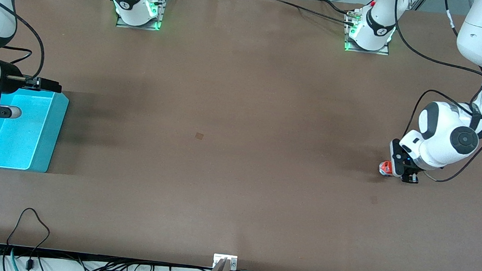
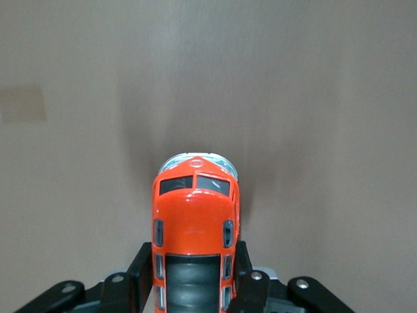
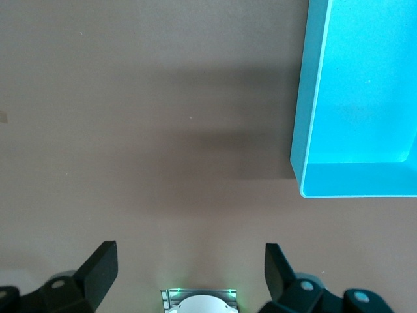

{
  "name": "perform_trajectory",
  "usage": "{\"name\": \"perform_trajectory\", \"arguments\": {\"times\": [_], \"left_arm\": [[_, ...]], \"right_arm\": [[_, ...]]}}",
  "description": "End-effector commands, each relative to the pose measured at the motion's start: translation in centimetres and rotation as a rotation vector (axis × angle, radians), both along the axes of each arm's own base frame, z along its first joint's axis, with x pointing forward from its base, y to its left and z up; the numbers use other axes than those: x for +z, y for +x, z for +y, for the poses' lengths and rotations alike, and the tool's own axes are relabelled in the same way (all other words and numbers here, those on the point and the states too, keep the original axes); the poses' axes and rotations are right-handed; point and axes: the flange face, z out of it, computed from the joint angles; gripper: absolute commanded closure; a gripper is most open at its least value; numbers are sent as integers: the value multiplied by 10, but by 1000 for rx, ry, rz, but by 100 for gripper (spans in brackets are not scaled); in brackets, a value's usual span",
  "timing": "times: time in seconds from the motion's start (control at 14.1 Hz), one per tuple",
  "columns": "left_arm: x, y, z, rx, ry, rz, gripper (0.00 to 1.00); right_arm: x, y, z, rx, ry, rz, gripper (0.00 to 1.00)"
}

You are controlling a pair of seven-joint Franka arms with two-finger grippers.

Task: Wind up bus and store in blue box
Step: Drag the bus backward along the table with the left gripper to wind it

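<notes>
the left gripper (image 1: 400, 172) is down at the table (image 1: 230, 160) near the left arm's end, and the bus (image 1: 385, 168) sits between its fingers. in the front view only the bus's orange-red nose and pale front poke out beside the black fingers. the left wrist view shows more: the bus (image 2: 194, 228) lies lengthwise between the two dark fingers (image 2: 144, 267), its windscreen and silver-white front pointing away from the wrist, the dark roof panel running back toward the gripper (image 2: 194, 274). the jaws are clenched against the bus's sides. it seems to rest on the table surface or just above it; the pictures do not settle which.

the blue box (image 1: 51, 136) stands at the right arm's end of the table, well apart from the bus, with the whole brown tabletop between them. its inside is a lighter cyan.

the right gripper (image 1: 47, 85) hangs over the box's rim on the side toward the robots' bases, and this arm waits. in the right wrist view its two black fingertips (image 3: 101, 264) stand wide apart with nothing between them, jaws released, and one corner of the box (image 3: 313, 98) shows above the bare table (image 3: 130, 130).

a small darker patch (image 1: 198, 135) marks the table near its middle.
</notes>
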Motion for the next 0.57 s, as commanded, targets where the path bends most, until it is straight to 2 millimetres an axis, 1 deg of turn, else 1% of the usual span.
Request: {"name": "perform_trajectory", "arguments": {"times": [0.0,0.07,0.14,0.21,0.36,0.5], "left_arm": [[-10,1,37,48,-16,4,80],[-10,2,52,46,-12,0,80],[-11,-1,64,33,-14,3,80],[-10,-2,72,28,-13,2,80],[-10,-9,96,22,-13,6,80],[-6,-8,114,-5,-8,-4,80]], "right_arm": [[7,-2,-1,-11,-7,-1,0],[7,-2,-1,-11,-7,-1,0],[7,-2,-1,-11,-7,-1,0],[7,-2,-2,-11,-6,-1,0],[7,-1,-2,-12,-7,-1,0],[8,-1,-2,-13,-4,-6,0]]}}
